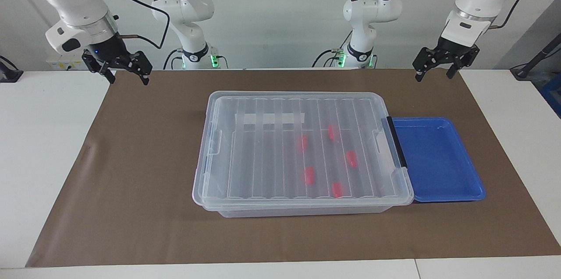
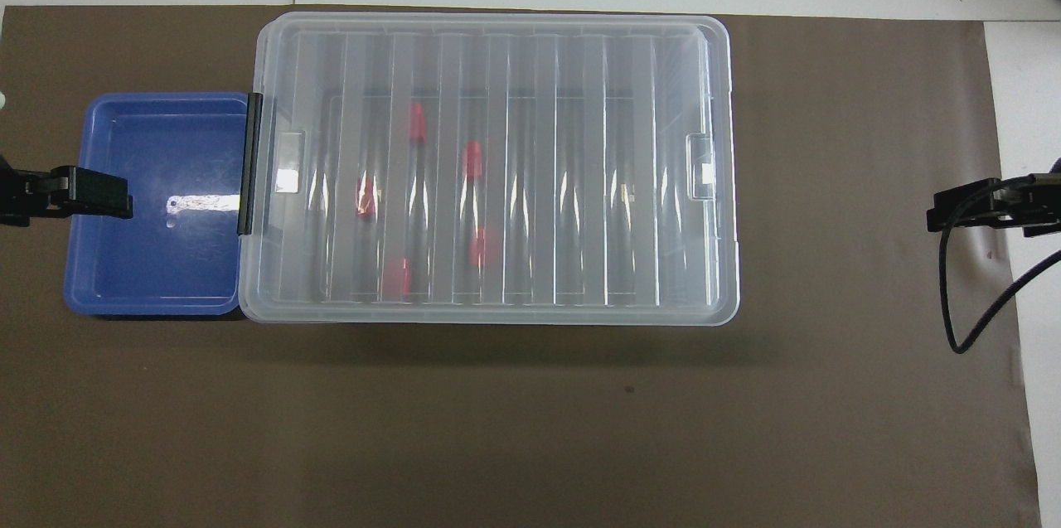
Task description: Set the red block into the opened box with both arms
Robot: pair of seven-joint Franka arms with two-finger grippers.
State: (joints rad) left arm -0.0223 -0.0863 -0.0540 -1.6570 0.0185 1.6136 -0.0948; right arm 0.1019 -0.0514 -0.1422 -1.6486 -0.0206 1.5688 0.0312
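The right gripper [image 1: 128, 74] hangs in the air over the corner of the brown mat [image 1: 144, 182] at the right arm's end of the table, its two fingers spread apart and nothing between them. From overhead only its black tip [image 2: 961, 209] and a loop of cable poke in from the edge, the rest cut off. The left gripper [image 1: 434, 73] is up too, over the mat's edge at the left arm's end, fingers likewise parted and empty. In the overhead view it covers the rim of the blue tray [image 2: 157, 279], though the facing view shows it raised well clear of that tray.

Between them sits the box [image 1: 210, 191], with its ribbed clear lid [image 1: 263, 156] lying flat on top (closed, as far as I can see). Five red blocks show through the lid as soft smears, toward the left arm's end of the box; the clearest is the red block [image 1: 309, 175]. Their stepped shape is lost under the ribs and glare. A white label strip [image 1: 269, 118] shows on the side nearer the robots. The black handle [image 1: 398, 147] touches the blue tray.
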